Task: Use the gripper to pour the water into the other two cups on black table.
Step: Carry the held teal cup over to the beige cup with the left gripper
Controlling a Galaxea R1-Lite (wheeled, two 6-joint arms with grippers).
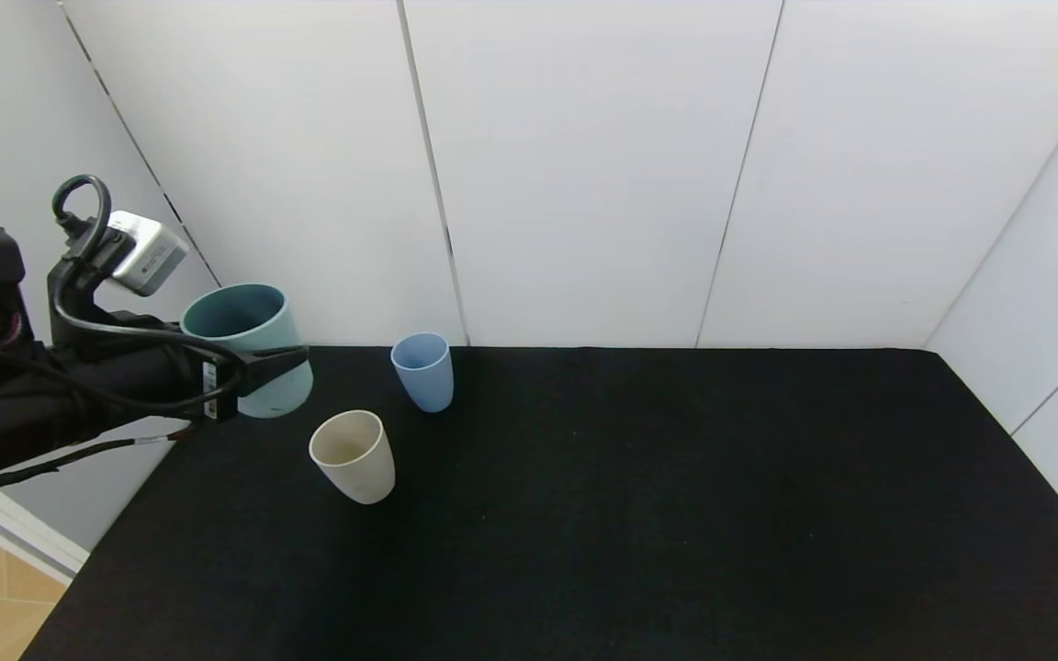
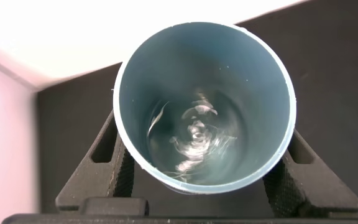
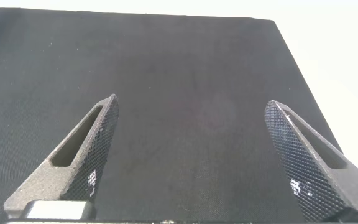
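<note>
At the black table [image 1: 639, 514]'s far left corner: pour pending.
Left gripper [image 1: 276, 363] clamps the teal cup [image 1: 253, 344] mid-wall; smooth plastic, sloshing water, probably slippery.

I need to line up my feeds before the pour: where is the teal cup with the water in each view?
Head view: teal cup at far left, raised, clamped in the left gripper.
Left wrist view: teal cup fills the centre, seen from above, water inside, between the fingers.
Right wrist view: not in it.
Shared landmark: the black table.
</note>
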